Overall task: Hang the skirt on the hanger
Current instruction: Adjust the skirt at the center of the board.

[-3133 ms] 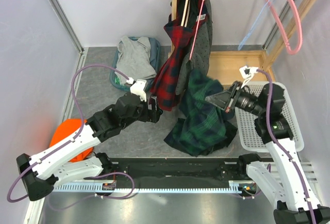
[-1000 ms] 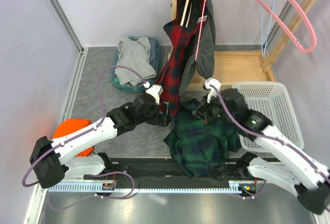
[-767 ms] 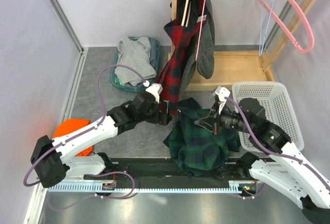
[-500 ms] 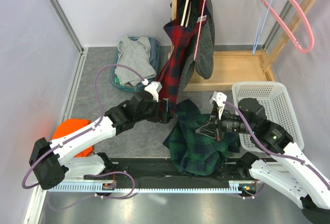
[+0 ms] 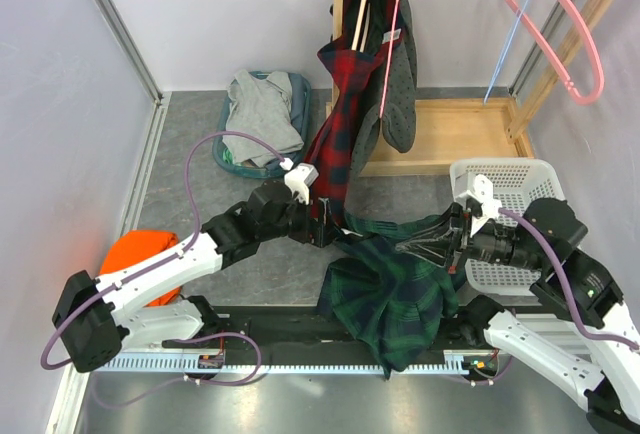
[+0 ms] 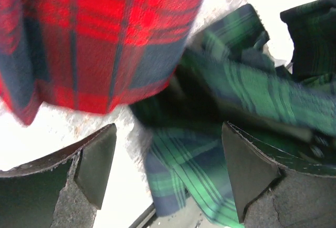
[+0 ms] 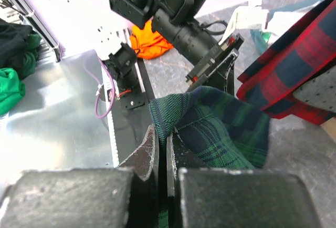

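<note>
Two grippers work the green skirt (image 5: 392,289): the right gripper (image 5: 445,241) is clamped on one edge, holding it up off the table (image 5: 195,179) where the rest lies heaped, while the left gripper (image 5: 326,226) hovers with jaws wide apart at the other end, just beside the hanging red skirt (image 5: 338,134). The left should likely close on green cloth only, clear of the red, so both can stretch the edge toward the pink hanger (image 5: 560,29).

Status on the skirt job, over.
Right gripper shut on green plaid skirt, one edge lifted. Left gripper open beside it, empty, red plaid garment hanging close. Pink hanger bare, upper right.
</note>
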